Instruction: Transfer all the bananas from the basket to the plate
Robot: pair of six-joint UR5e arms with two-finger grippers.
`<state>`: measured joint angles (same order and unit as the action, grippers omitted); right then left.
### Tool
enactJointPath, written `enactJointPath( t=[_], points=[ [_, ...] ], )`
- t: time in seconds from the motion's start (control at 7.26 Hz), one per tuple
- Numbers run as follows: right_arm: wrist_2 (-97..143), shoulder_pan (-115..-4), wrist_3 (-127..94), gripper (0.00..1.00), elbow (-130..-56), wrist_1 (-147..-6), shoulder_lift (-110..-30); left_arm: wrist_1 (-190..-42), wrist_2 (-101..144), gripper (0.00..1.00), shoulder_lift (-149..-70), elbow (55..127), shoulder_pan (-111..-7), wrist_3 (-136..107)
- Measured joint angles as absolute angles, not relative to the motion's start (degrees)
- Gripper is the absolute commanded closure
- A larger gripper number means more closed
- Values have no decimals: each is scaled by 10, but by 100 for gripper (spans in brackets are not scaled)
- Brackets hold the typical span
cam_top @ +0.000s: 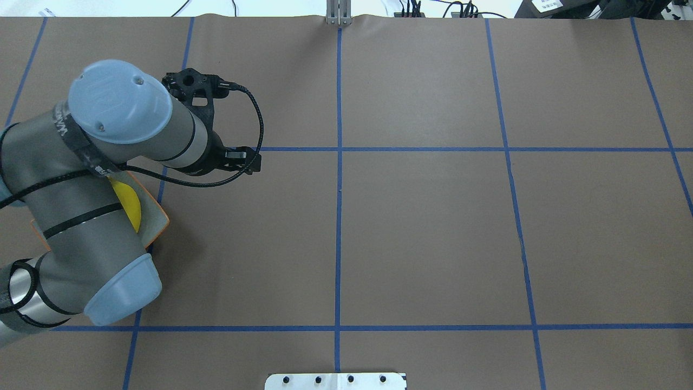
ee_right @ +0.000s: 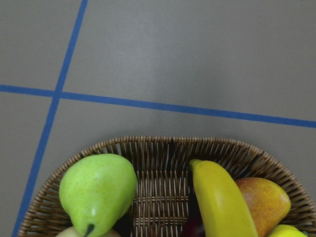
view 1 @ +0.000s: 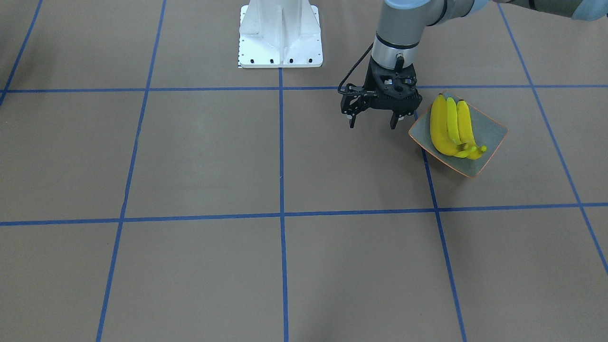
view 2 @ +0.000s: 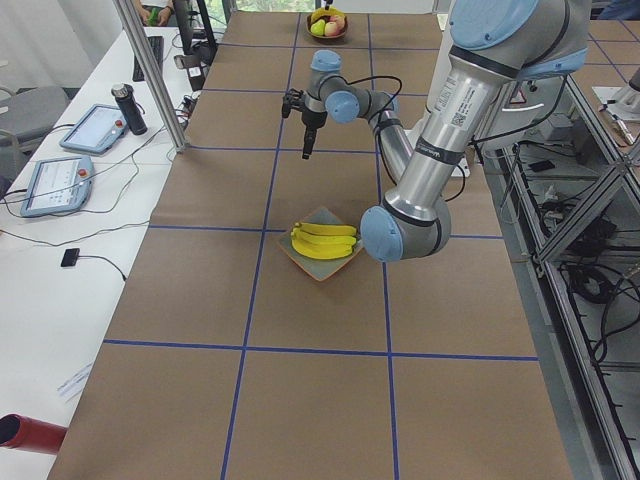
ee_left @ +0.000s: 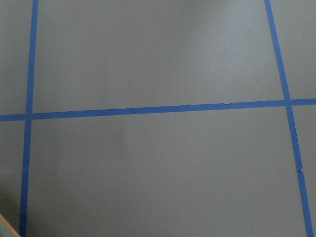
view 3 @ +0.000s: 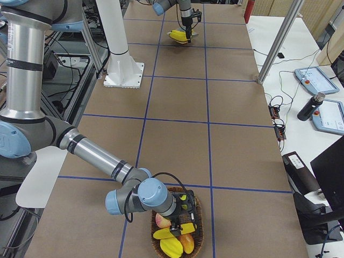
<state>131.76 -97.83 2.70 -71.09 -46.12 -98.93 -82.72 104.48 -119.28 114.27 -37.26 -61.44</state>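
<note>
Three yellow bananas (view 1: 446, 126) lie side by side on the grey-green plate (view 1: 489, 133) with its orange rim. My left gripper (view 1: 373, 124) hangs open and empty just beside the plate, on the side towards the table's middle. In the overhead view my left arm covers most of the plate (cam_top: 158, 223). One banana (ee_right: 222, 202) lies in the wicker basket (ee_right: 168, 144). My right gripper (view 3: 181, 214) is low over the basket (view 3: 200, 212), right at the banana (view 3: 166, 234). It is open.
The basket also holds a green pear (ee_right: 98, 190) and an orange-red fruit (ee_right: 264, 197). A white arm base (view 1: 280, 33) stands at the table's robot side. A metal pole (view 2: 150, 75) and tablets stand beside the table.
</note>
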Motion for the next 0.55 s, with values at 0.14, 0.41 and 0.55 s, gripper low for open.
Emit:
enactJointPath(
  t=[0.14,0.41,0.55],
  points=[
    [1318,-980,41,0,-698,-467,-986,-827,1045,0,-1189,1143,-373,-614],
    [1316,-980,50,1,-679,-470,-984,-827,1045,0,-1185,1144,-372,-614],
    [1313,-980,54,4,-670,-470,-982,-827,1045,0,-1184,1143,-372,-614]
  ],
)
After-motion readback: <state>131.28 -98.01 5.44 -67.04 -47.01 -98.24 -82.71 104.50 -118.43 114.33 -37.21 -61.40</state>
